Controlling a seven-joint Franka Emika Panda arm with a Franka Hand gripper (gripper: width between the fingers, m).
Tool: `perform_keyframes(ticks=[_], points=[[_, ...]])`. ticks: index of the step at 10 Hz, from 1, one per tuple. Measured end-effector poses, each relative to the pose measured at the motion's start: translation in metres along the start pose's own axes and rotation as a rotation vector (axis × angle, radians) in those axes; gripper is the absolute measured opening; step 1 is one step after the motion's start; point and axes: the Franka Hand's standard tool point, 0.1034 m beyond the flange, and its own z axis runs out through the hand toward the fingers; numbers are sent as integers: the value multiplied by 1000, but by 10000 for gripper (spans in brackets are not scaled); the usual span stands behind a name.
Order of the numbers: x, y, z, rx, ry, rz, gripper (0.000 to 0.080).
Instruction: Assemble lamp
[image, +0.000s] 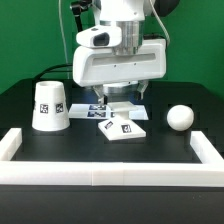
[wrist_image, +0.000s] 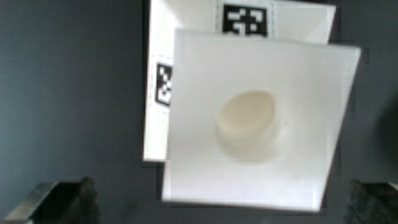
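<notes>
The flat square lamp base (image: 124, 127) lies on the black table just in front of the marker board (image: 92, 110). In the wrist view the base (wrist_image: 249, 110) fills the middle and shows a round socket. My gripper (image: 123, 98) hangs just above the base, open and empty. Its dark fingertips (wrist_image: 63, 200) stand wide apart on either side of the base's near edge. The cone-shaped shade (image: 50, 106) stands on the exterior view's left. The ball-shaped bulb (image: 179, 117) rests on the exterior view's right.
White border rails run along the front (image: 100, 168), the left (image: 12, 143) and the right (image: 205, 146) of the table. The base's lower part with its tags shows partly under its top plate in the wrist view.
</notes>
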Motion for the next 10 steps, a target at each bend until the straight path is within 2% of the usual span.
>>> perform_keyframes(ticks=[5,10], points=[[-2,-4,4,2,-3,-9,699],[-7,-8,20,2,1,-12,699]])
